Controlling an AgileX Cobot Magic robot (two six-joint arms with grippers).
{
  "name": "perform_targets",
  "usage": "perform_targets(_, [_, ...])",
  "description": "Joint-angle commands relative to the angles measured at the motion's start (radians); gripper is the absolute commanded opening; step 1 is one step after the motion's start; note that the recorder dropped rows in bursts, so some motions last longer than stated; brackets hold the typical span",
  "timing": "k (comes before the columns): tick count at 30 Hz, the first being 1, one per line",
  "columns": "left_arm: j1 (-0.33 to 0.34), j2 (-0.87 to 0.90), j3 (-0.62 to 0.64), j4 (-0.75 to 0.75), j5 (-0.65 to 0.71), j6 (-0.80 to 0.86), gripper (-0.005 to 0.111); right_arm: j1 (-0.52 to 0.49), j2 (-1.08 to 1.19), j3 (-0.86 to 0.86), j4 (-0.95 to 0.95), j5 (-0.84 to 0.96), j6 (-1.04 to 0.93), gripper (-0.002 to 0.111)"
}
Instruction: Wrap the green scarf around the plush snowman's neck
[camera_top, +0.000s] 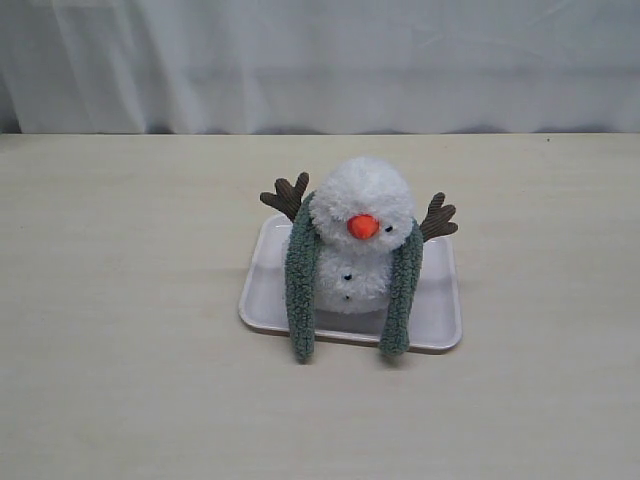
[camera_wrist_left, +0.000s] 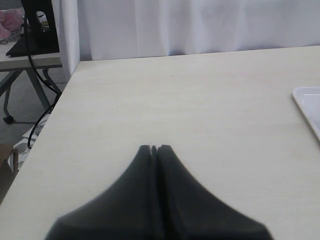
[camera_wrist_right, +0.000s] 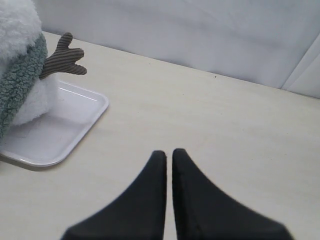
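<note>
Left hand (camera_wrist_left: 154, 148): two matte black fingers (camera_wrist_left: 127, 205), wide at the base, sweeping inward to narrow, squared-off tips with a small notch between them. A thin dark seam divides the pair. Right hand (camera_wrist_right: 169, 152): the same matte black, fingers (camera_wrist_right: 145, 205) tapering to rounded tips, with a slim pale line of desk (camera_wrist_right: 225, 125) showing between them. On both, edges blur toward the base and the surfaces are plain.

The scarf (camera_top: 300, 290) is fuzzy matt fleece, the snowman (camera_top: 365, 195) fluffy plush with ribbed corduroy arms (camera_top: 288, 195), the tray (camera_wrist_right: 75, 127) near the matt black right hand (camera_wrist_right: 169, 152) smooth plastic, the desk (camera_top: 120, 300) matt wood-grain.
</note>
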Motion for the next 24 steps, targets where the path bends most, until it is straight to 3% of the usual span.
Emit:
perform_targets(1, [0.001, 0.0, 0.002, -0.001, -0.01, -0.002, 0.0, 0.001, -0.003, 0.003, -0.005, 0.002, -0.003, 0.004])
perform_targets(6, [0.001, 0.0, 0.002, -0.001, -0.01, -0.002, 0.0, 0.001, -0.003, 0.003, -0.005, 0.002, 0.013, 0.004])
perform_targets(13, [0.001, 0.0, 0.002, -0.001, -0.01, -0.002, 0.0, 0.001, -0.003, 0.003, -0.054, 0.002, 0.282, 0.004])
perform_targets(24, [0.001, 0.0, 0.002, -0.001, -0.008, -0.002, 0.0, 0.001, -0.003, 0.003, -0.054, 0.002, 0.284, 0.004])
